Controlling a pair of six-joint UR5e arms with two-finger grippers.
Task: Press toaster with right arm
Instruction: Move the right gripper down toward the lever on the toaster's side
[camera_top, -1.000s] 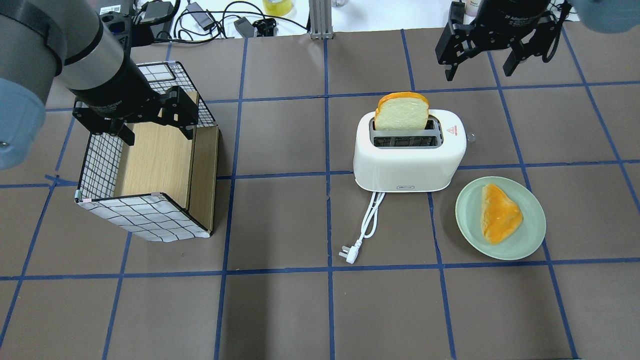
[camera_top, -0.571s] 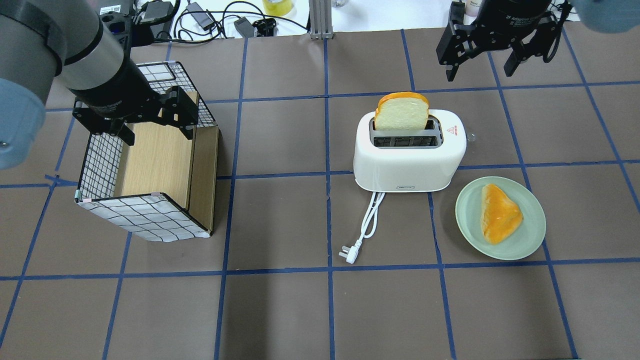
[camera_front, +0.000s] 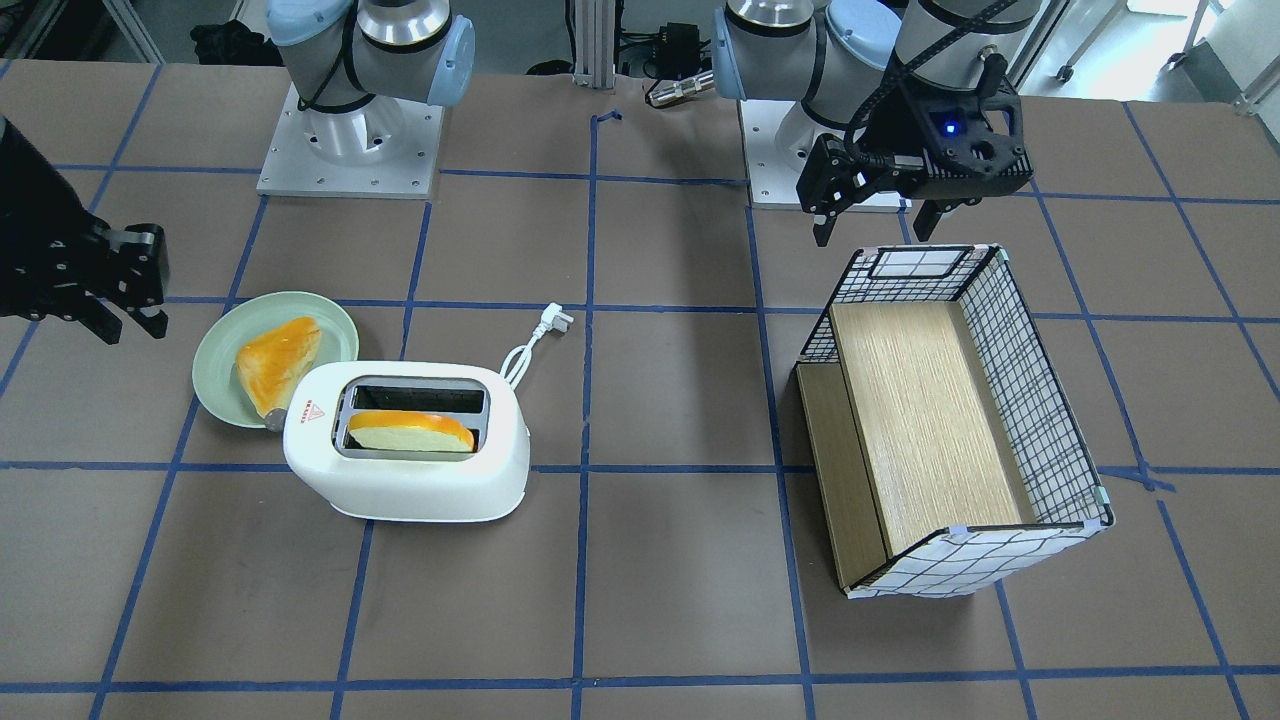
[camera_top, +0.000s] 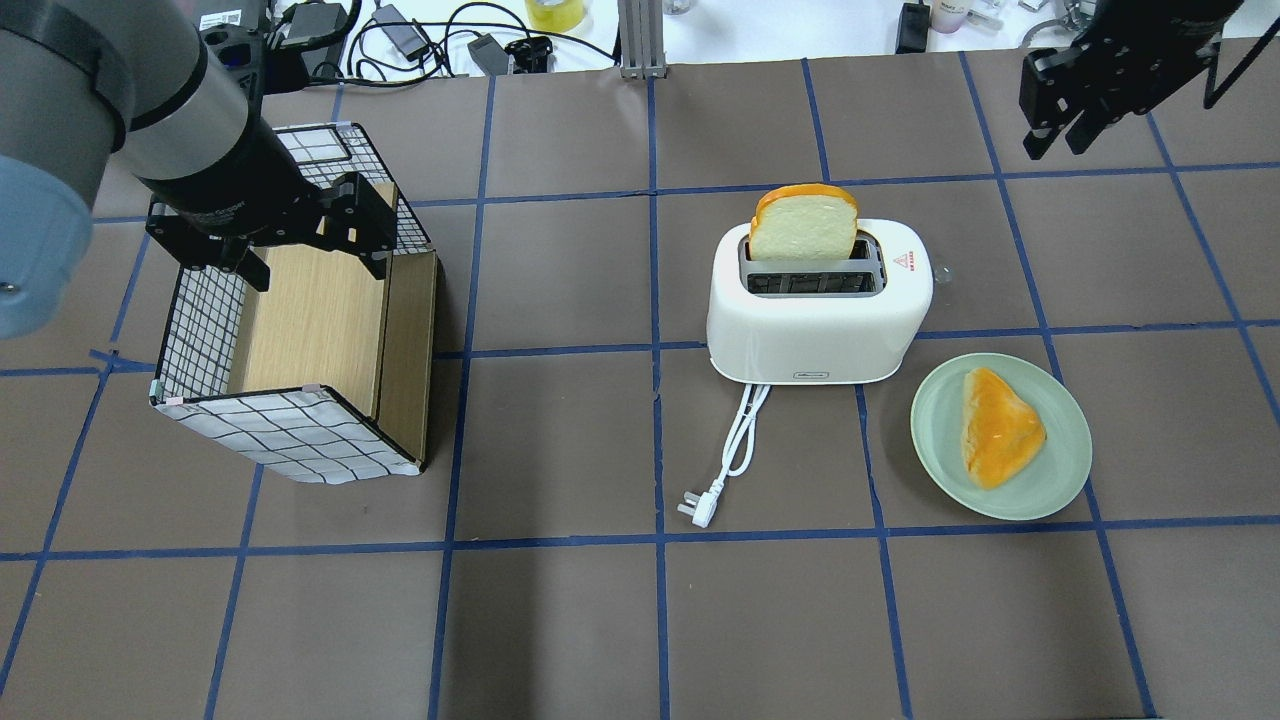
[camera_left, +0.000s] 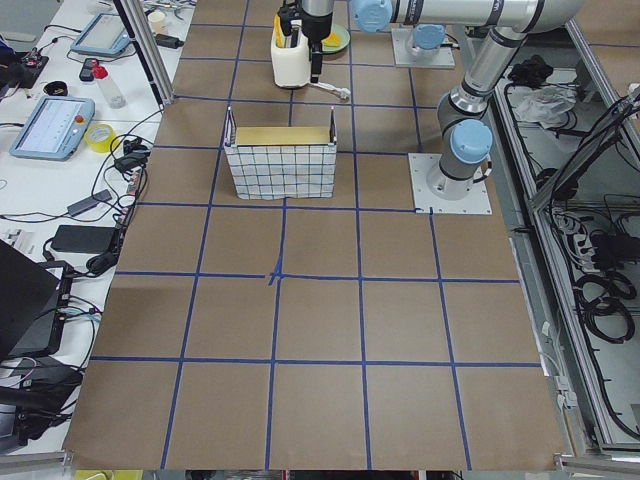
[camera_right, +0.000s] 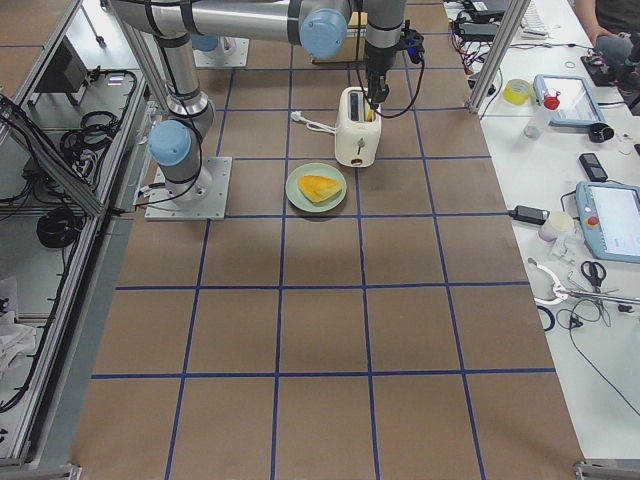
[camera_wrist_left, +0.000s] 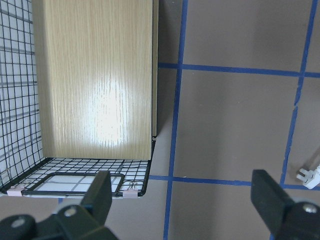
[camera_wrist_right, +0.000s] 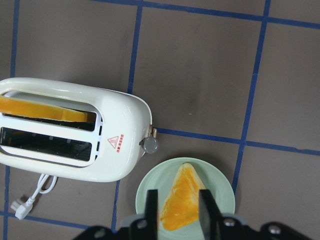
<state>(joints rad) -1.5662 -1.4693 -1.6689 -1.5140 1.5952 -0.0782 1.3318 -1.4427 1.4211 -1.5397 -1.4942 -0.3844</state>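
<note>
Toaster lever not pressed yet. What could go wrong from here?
1. The knob is small and sits at the end of the toaster, right beside the plate. The right hand could miss it and hit the plate rim.
2. Nothing holds the toaster down and its cord lies unplugged. An off-centre push at that end might tip or slide it.
3. The bread slice sticks well out of its slot, so a low approach across the top could knock it.

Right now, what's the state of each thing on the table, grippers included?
toaster: upright, one slot loaded, one empty
bread slice: standing high out of its slot
plug: unplugged, lying on the table
plate: holds one bread piece
left gripper: open wide, empty
right gripper: narrowly open, empty, clear of the toaster
</note>
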